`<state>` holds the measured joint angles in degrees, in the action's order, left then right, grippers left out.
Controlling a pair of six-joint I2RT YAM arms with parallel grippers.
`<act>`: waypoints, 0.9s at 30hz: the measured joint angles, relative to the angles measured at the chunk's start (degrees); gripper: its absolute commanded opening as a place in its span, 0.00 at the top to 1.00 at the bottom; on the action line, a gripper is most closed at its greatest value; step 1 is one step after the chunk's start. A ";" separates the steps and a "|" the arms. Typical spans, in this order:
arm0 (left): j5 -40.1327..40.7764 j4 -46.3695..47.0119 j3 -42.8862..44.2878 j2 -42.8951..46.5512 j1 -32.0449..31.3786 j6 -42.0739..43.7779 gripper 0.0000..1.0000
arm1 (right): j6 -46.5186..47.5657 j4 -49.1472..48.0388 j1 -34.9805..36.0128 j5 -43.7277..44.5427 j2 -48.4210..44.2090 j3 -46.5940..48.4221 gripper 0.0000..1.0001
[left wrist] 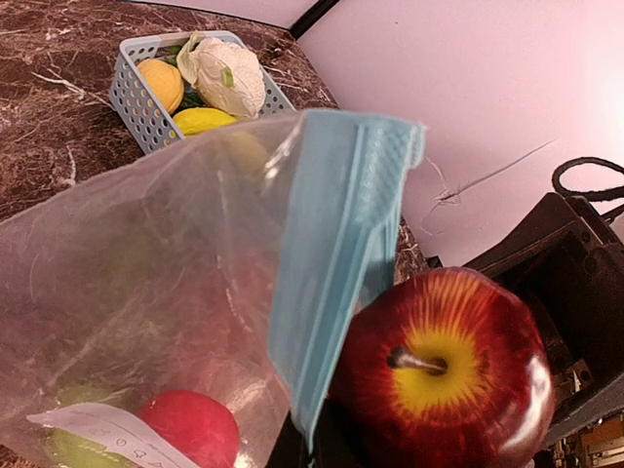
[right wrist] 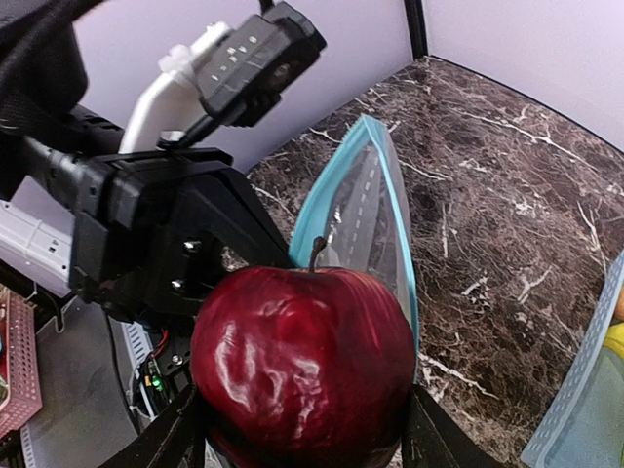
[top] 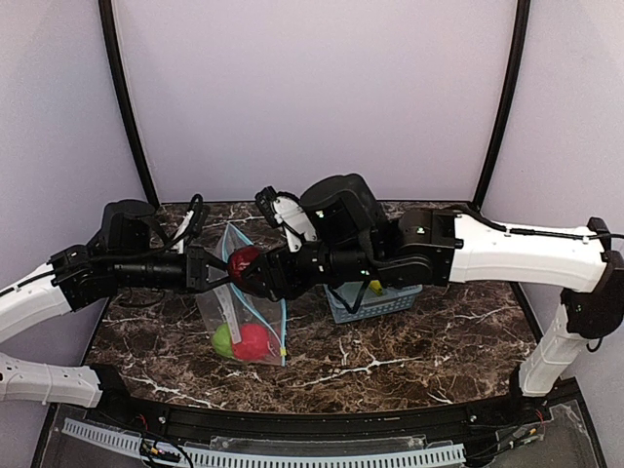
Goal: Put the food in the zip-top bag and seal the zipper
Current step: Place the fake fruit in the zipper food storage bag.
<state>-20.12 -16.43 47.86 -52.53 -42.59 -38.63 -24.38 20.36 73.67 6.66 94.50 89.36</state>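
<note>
My right gripper [right wrist: 304, 400] is shut on the dark red apple [right wrist: 302, 356] and holds it at the open mouth of the zip-top bag [top: 246, 310]. My left gripper [top: 208, 269] is shut on the bag's teal zipper strip [left wrist: 336, 263] and holds the mouth edge up. The dark red apple also shows in the top view [top: 244, 260] and in the left wrist view [left wrist: 444, 375], right beside the strip. Inside the bag lie a red apple [top: 256, 341] and a green apple [top: 223, 339]. The bag's white label [left wrist: 102, 431] shows low on its side.
A light blue lattice basket [top: 378, 302] stands right of the bag under the right arm. In the left wrist view it [left wrist: 132, 93] holds an orange [left wrist: 161, 83], a white cauliflower [left wrist: 232, 76] and a yellow piece [left wrist: 203, 120]. Purple walls enclose the marble table [top: 429, 341].
</note>
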 measured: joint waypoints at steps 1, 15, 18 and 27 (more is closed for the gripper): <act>0.26 -0.17 0.00 0.11 0.00 0.00 0.99 | -0.28 0.79 0.15 1.22 0.85 0.63 0.49; 0.61 -0.33 0.00 2.21 0.31 -0.61 0.99 | -3.39 9.42 0.68 10.47 6.51 4.35 0.37; 0.61 -0.33 0.00 2.21 0.33 -0.61 0.99 | -3.50 10.58 0.68 10.54 7.54 4.50 0.31; 0.61 -0.33 0.00 2.21 0.31 -0.63 0.99 | -3.45 11.37 0.68 10.54 7.63 5.99 0.21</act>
<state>-19.51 -16.75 47.86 -50.33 -42.28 -39.27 -27.83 31.73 74.35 17.19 102.13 95.35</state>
